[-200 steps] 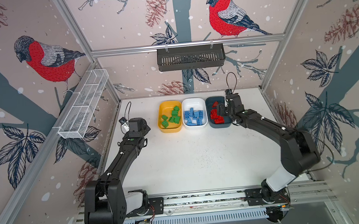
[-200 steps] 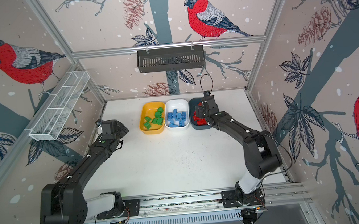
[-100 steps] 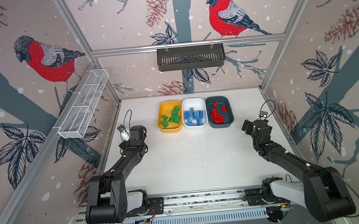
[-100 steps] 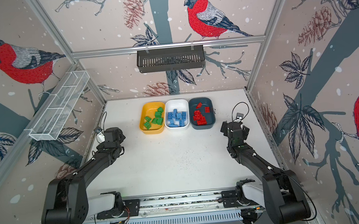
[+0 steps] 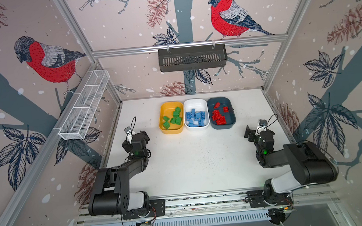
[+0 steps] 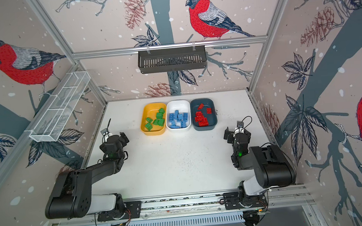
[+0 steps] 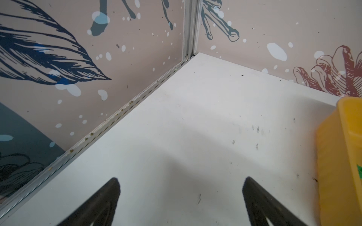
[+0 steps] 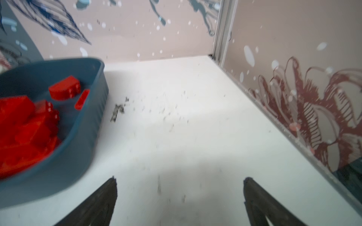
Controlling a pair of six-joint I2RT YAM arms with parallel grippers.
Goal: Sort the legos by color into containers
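Three containers stand in a row at the back of the white table in both top views. The yellow tub (image 5: 166, 109) holds green legos (image 5: 174, 118), the white tub (image 5: 195, 104) holds light blue legos (image 5: 194, 116), and the teal tub (image 5: 229, 118) holds red legos (image 5: 219, 117). My left gripper (image 5: 134, 139) is open and empty at the table's left, short of the yellow tub (image 7: 337, 156). My right gripper (image 5: 257, 131) is open and empty at the right. In the right wrist view the teal tub (image 8: 78, 156) with red legos (image 8: 23, 125) lies off to one side of it. No legos lie loose on the table.
A white wire-mesh basket (image 5: 84, 105) hangs on the left wall. A black slotted basket (image 5: 192, 57) hangs from the back rail. Patterned walls close in the table on three sides. Dark specks (image 8: 117, 111) mark the tabletop beside the teal tub.
My right arm has pulled back from over the teal tub to the table's right side, and its jaws have opened wide. My left arm has drawn back only slightly.
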